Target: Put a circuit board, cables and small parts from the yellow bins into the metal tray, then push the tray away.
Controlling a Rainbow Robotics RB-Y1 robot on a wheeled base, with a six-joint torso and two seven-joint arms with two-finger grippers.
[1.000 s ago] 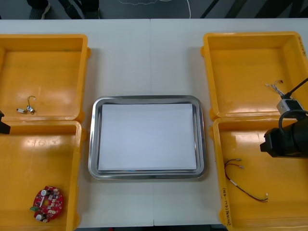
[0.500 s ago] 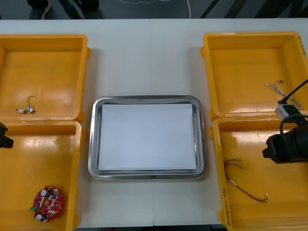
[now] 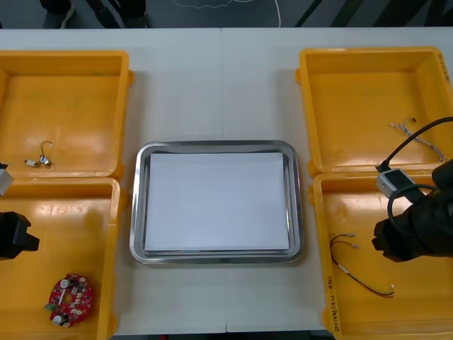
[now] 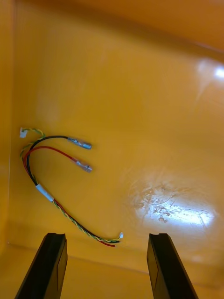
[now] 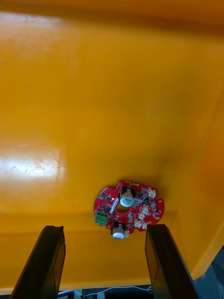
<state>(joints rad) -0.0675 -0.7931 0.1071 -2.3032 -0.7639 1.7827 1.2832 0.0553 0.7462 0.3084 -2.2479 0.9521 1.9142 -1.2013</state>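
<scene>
A round red circuit board (image 3: 71, 299) lies in the near left yellow bin (image 3: 42, 205). My left arm (image 3: 14, 237) hangs over that bin, a little farther out than the board. In the left wrist view my left gripper (image 5: 105, 259) is open above the bin floor, with the board (image 5: 128, 208) just ahead of its fingers. A red and yellow cable (image 3: 357, 265) lies in the near right bin (image 3: 425, 312). My right arm (image 3: 414, 230) is over it. My right gripper (image 4: 106, 264) is open, and the cable (image 4: 51, 187) lies ahead of it, nearer one finger.
The metal tray (image 3: 138, 205), white inside, sits between the bins at the table's middle. Small metal parts (image 3: 39, 159) lie in the far left bin. A thin pale cable (image 3: 417, 134) lies in the far right bin (image 3: 354, 71).
Both arms have come toward the near edge of the table. The left one has come in over its bin; the right one has shifted left toward the cable.
</scene>
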